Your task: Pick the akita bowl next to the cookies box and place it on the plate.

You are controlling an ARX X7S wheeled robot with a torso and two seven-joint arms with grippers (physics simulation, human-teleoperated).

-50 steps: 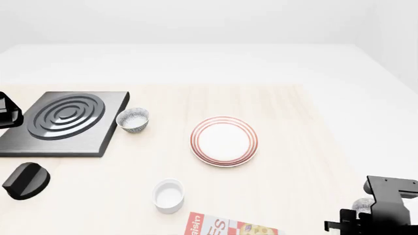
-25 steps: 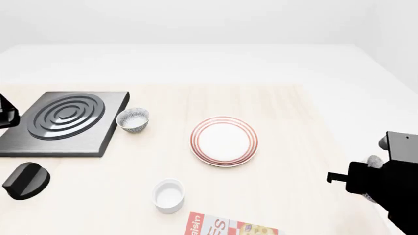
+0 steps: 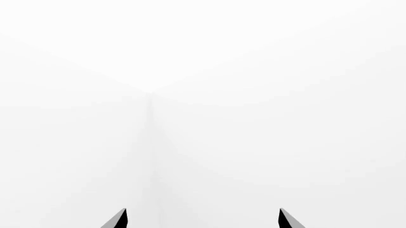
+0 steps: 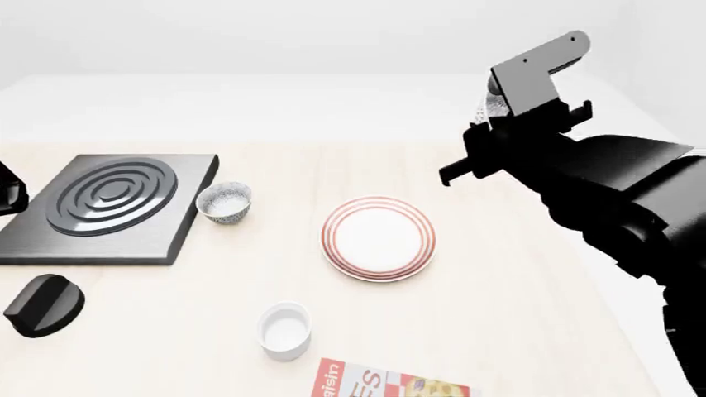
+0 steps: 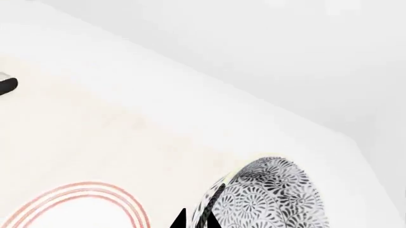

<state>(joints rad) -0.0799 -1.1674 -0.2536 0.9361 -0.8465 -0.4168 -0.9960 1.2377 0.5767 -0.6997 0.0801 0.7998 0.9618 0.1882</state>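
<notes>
Holding the akita bowl aloft, the right gripper is clamped on its rim above the table, right of the plate.
Smaller things: the cookies box at the near edge; the left gripper spread wide, gripping nothing.

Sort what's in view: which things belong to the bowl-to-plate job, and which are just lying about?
Job: akita bowl in right claw; plate.
Lying about: second bowl, white cup, stove, black knob, cookies box.
</notes>
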